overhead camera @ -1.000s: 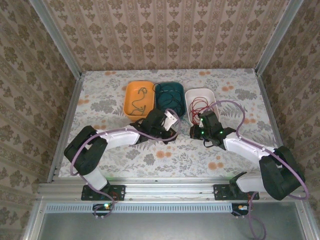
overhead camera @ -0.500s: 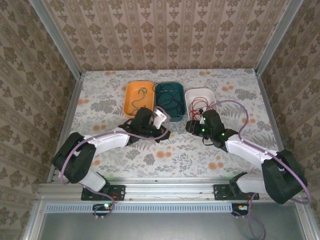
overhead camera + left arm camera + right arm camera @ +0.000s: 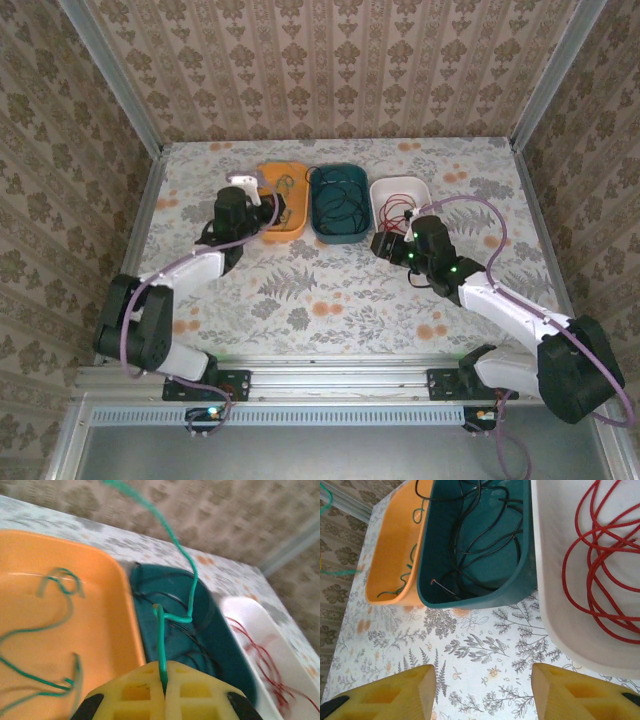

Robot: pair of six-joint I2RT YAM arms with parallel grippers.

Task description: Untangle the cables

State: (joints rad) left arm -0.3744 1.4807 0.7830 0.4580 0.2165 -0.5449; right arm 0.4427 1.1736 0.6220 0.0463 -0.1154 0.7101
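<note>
We are pinching a green cable (image 3: 161,640) in the left end effector (image 3: 165,672), its jaws closed tight on the strand, above the orange tray (image 3: 100,605) near the tabletop's (image 3: 480,650) far edge. Dark cables (image 3: 465,535) are lying in the teal tray (image 3: 485,597) and red cables (image 3: 592,565) in the white tray (image 3: 560,625). Our right end effector (image 3: 482,675) is hanging half open and empty just in front of those two trays.

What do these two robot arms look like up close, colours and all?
The left arm and right arm share white links between chunky black joints, each trailed by a thick purple cable. Small green lights glow on the right one. The left gripper and right gripper have blocky yellow fingers moulded with square pockets.
</note>
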